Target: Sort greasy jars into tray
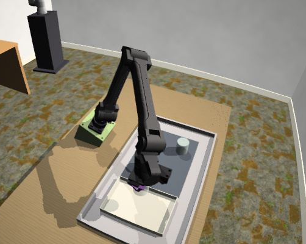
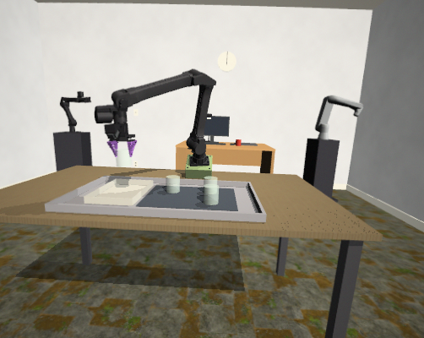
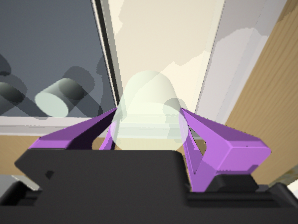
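My gripper (image 1: pixel 138 186) (image 2: pixel 122 155) (image 3: pixel 149 112) is shut on a pale, see-through jar (image 2: pixel 123 159) (image 3: pixel 149 92), mouth down. It holds the jar high above the cream tray (image 1: pixel 131 223) (image 2: pixel 110 203) (image 3: pixel 172 35), over its mat-side part. Three jars stand on the dark mat (image 1: pixel 183 174) (image 2: pixel 177 205) (image 3: pixel 42 45): one near the tray (image 2: pixel 172 186) (image 3: pixel 52 104), one at the far front (image 1: pixel 183 146) (image 2: pixel 210 197), and one behind that (image 2: pixel 210 180), partly hidden by it. In the top view the arm hides two of them. Grease cannot be seen.
The tray and mat lie side by side within a raised grey steel rim (image 1: pixel 213 149) (image 2: pixel 165 216) on the wooden table (image 1: pixel 70 171) (image 2: pixel 317 207). The arm's green base (image 1: pixel 96 134) (image 2: pixel 198 171) stands behind the rim. The held jar's shadow falls in the tray.
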